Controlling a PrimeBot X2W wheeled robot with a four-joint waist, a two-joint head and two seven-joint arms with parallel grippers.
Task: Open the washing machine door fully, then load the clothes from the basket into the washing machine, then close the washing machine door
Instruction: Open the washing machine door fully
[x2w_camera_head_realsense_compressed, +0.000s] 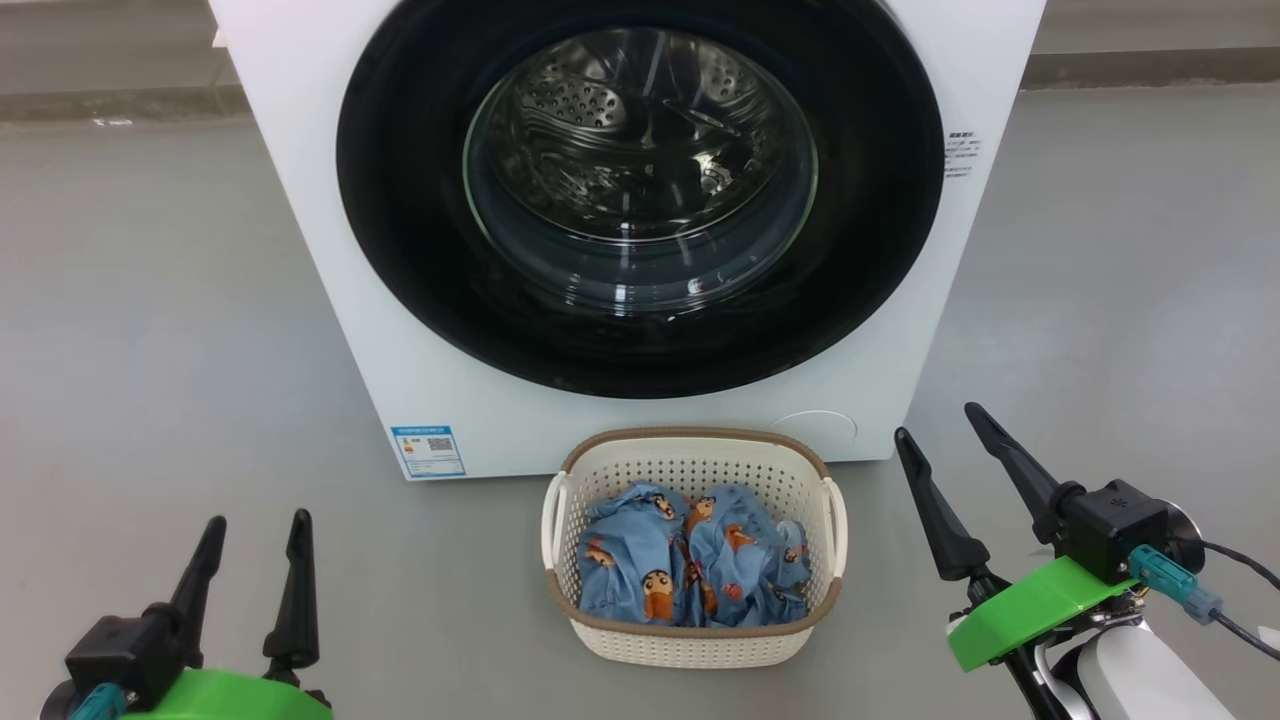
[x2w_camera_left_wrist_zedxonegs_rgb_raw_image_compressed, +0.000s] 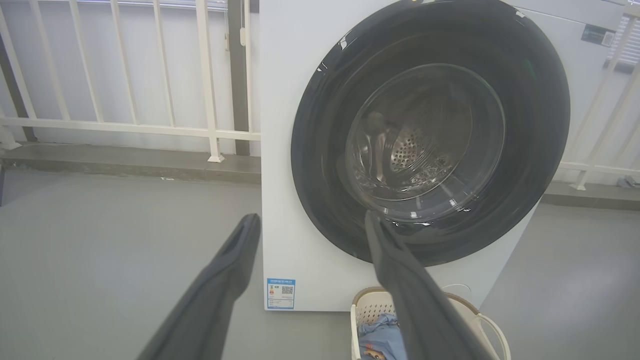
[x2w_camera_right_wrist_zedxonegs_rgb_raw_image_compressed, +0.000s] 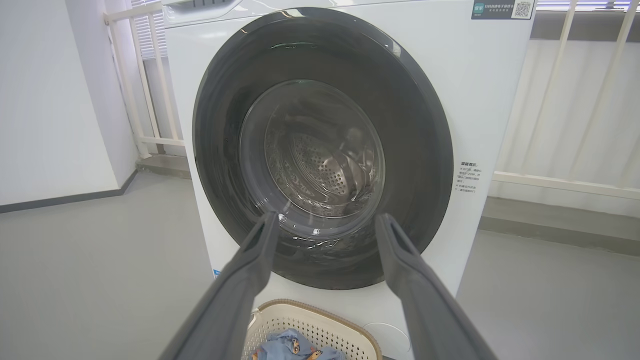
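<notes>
Spanning the work area, a smooth grey floor (x2w_camera_head_realsense_compressed: 130, 330) carries one white washing machine (x2w_camera_head_realsense_compressed: 290, 180), with a white railing (x2w_camera_left_wrist_zedxonegs_rgb_raw_image_compressed: 125, 125) and a pale wall (x2w_camera_right_wrist_zedxonegs_rgb_raw_image_compressed: 50, 100) behind it. One black-rimmed washing machine door (x2w_camera_head_realsense_compressed: 400, 250) sits closed against the front. One blue label (x2w_camera_head_realsense_compressed: 428, 451) marks the lower left corner. One basket (x2w_camera_head_realsense_compressed: 690, 645) stands on the floor just before the machine, below the door, holding the clothes (x2w_camera_head_realsense_compressed: 640, 570) in one crumpled heap. Two grippers flank the basket, clear of it: left gripper (x2w_camera_head_realsense_compressed: 257, 520) and right gripper (x2w_camera_head_realsense_compressed: 936, 420), each released, fingers spread, empty.
</notes>
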